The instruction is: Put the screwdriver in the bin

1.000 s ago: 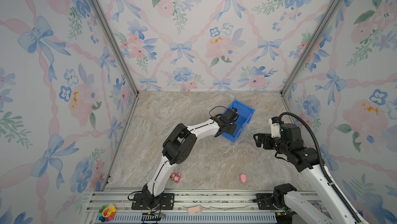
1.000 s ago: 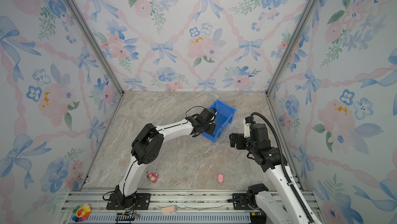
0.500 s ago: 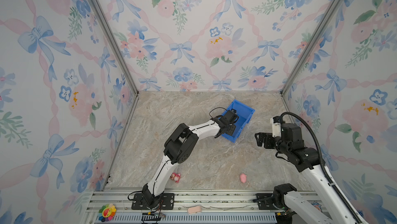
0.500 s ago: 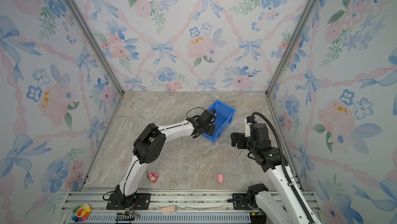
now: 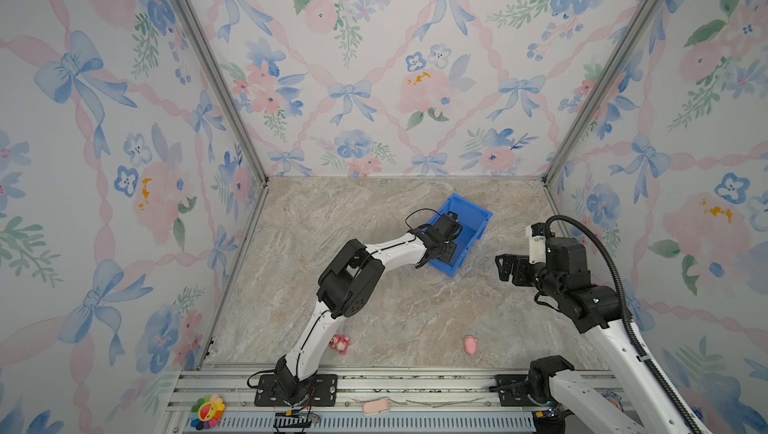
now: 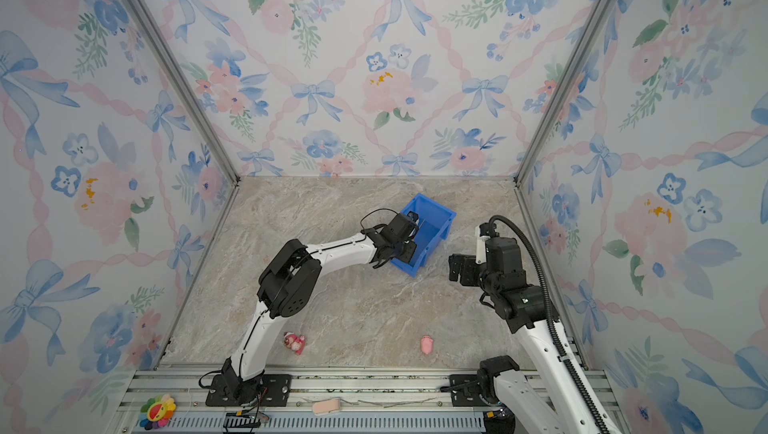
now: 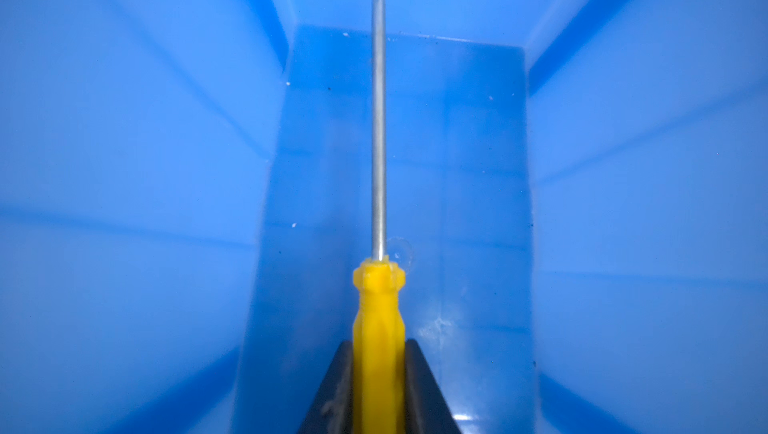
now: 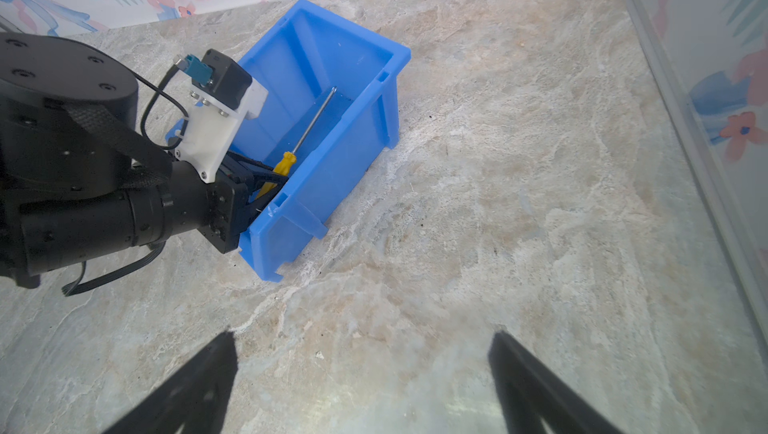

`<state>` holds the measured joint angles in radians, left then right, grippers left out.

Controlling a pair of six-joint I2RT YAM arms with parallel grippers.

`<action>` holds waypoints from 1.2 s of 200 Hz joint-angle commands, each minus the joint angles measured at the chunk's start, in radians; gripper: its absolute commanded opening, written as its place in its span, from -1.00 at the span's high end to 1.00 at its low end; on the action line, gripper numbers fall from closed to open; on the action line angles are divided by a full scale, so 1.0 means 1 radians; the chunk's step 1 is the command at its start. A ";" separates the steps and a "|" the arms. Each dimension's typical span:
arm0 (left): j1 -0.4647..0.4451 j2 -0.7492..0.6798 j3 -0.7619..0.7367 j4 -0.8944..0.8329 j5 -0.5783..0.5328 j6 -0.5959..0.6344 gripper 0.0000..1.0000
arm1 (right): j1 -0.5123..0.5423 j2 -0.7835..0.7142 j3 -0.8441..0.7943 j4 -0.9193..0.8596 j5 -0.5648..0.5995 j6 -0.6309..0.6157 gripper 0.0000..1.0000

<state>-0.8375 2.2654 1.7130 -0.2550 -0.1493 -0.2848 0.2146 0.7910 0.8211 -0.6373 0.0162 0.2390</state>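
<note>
The left tool (image 7: 378,348) is found unmoved at the low front edge of the bin (image 8: 332,170), toward the back right corner of the bench (image 8: 498,244), now opening around the handle of the screwdriver (image 7: 378,203), whose shaft is already inside, so only release is judged left, while the right tool (image 8: 363,334) is held open and empty, clear of it

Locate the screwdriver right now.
The screwdriver is inside the blue bin, right of centre toward the back in both top views, handle between the jaws of the left gripper, tip toward the bin's tall end wall.
</note>
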 commanded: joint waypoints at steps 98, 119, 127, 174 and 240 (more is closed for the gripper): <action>-0.020 -0.265 -0.105 -0.010 0.004 0.004 0.37 | -0.100 -0.045 0.024 -0.032 -0.057 0.037 -0.93; -0.019 -0.366 -0.203 -0.009 -0.032 -0.002 0.30 | -0.102 -0.046 0.017 -0.023 -0.054 0.036 -0.94; -0.016 -0.402 -0.243 -0.011 -0.048 -0.004 0.22 | -0.109 -0.049 0.006 -0.012 -0.046 0.038 -0.93; 0.055 -0.617 -0.481 -0.010 -0.108 -0.044 -0.25 | -0.156 -0.039 -0.062 0.097 -0.042 0.095 -0.94; 0.287 -0.732 -0.668 0.019 -0.137 -0.007 -0.79 | -0.183 0.023 -0.248 0.401 0.181 0.054 -0.94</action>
<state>-0.6113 1.5658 1.0946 -0.2546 -0.2703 -0.3202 0.0586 0.8181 0.6605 -0.4038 0.1120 0.3275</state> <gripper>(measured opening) 0.823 0.968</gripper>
